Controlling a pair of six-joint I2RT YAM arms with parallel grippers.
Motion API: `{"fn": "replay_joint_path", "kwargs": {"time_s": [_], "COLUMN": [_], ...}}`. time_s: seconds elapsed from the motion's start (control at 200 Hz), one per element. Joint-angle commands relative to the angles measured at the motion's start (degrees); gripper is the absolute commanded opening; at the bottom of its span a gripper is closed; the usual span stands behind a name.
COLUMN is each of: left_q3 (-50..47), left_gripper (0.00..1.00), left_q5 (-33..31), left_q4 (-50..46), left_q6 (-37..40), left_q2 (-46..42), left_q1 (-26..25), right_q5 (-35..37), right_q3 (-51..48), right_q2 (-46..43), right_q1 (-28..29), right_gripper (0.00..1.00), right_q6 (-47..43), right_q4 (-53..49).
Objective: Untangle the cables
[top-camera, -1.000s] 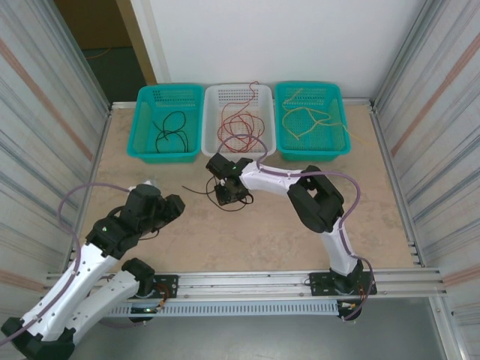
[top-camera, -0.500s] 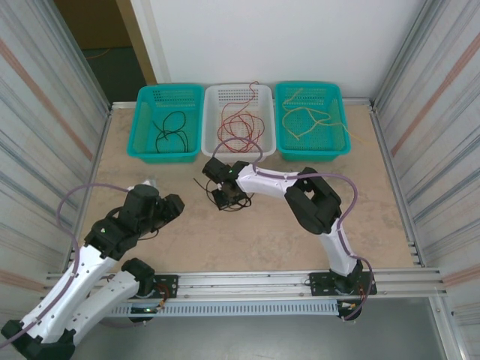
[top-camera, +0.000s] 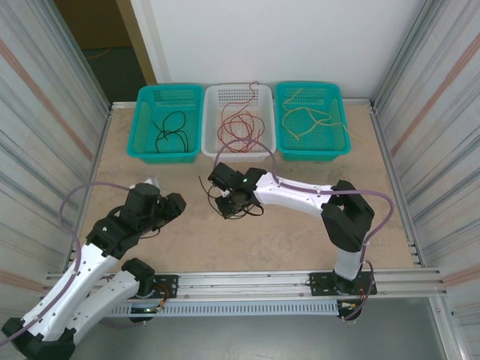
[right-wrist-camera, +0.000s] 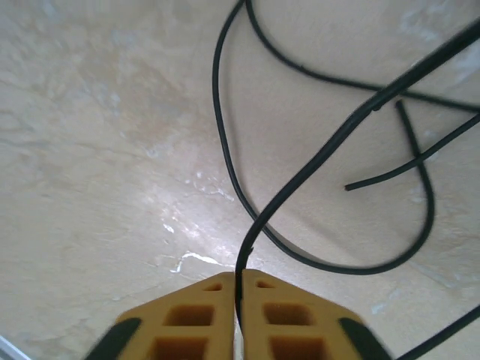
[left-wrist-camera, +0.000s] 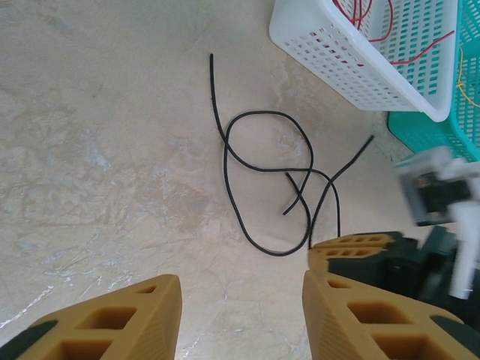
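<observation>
While the right gripper (right-wrist-camera: 240, 289) clamps the black cable (right-wrist-camera: 352, 126) (strand runs ahead-right of it) | left gripper (left-wrist-camera: 240, 292) hovers agape, farther off.

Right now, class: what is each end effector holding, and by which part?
The right end effector pinches the black cable between its fingertips, at a point along its length. The left end effector stands open, holding nothing.

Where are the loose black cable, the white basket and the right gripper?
black cable (left-wrist-camera: 262, 113), left wrist view, loop top
white basket (top-camera: 225, 88), top view, far rim
right gripper (right-wrist-camera: 240, 283), right wrist view, between fingertips
</observation>
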Motion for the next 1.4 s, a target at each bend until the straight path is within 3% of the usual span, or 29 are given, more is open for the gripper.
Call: {"fn": "replay_joint_path", "kwargs": {"time_s": [0.0, 0.04, 0.13, 0.441, 0.907, 1.167, 1.277, 1.398], "left_q3": [-0.4, -0.2, -0.1, 0.1, 0.9, 1.2, 1.1, 1.0], "left_gripper": [0.46, 0.46, 0.46, 0.46, 0.47, 0.47, 0.47, 0.50], "left_q5": [1.2, 1.3, 1.1, 1.2, 1.7, 1.8, 1.9, 3.3], "left_q4": [1.5, 1.4, 1.0, 0.7, 0.5, 0.2, 0.3, 2.1], "left_q6": [0.0, 0.1, 0.3, 0.5, 2.0, 2.3, 2.6, 3.4], "left_q2": [0.6, 0.6, 0.1, -0.5, -1.5, -2.0, -2.4, -2.3], "left_q1": [0.4, 0.4, 0.4, 0.5, 0.5, 0.5, 0.5, 0.5], "right_q5": [3.6, 5.0, 6.5, 5.5, 4.4, 3.5, 3.0, 2.7], "right_q3": [3.1, 4.2, 5.8, 10.1, 12.8, 12.5, 11.2, 8.7], "right_q2": [-0.2, 0.4, 1.3, 8.2, 17.1, 18.9, 17.5, 12.0], "right_q1": [-1.5, -2.1, -3.5, -6.7, -7.7, -8.2, -8.1, -7.6], "right_gripper": [0.37, 0.43, 0.47, 0.49, 0.41, 0.27, 0.07, 0.00], "right_q6": [2.1, 2.4, 3.1, 8.5, 9.5, 8.1, 7.4, 6.9], "right_q4": [-3.4, -4.1, -4.3, -2.3, 1.1, 2.4, 3.0, 4.5]}}
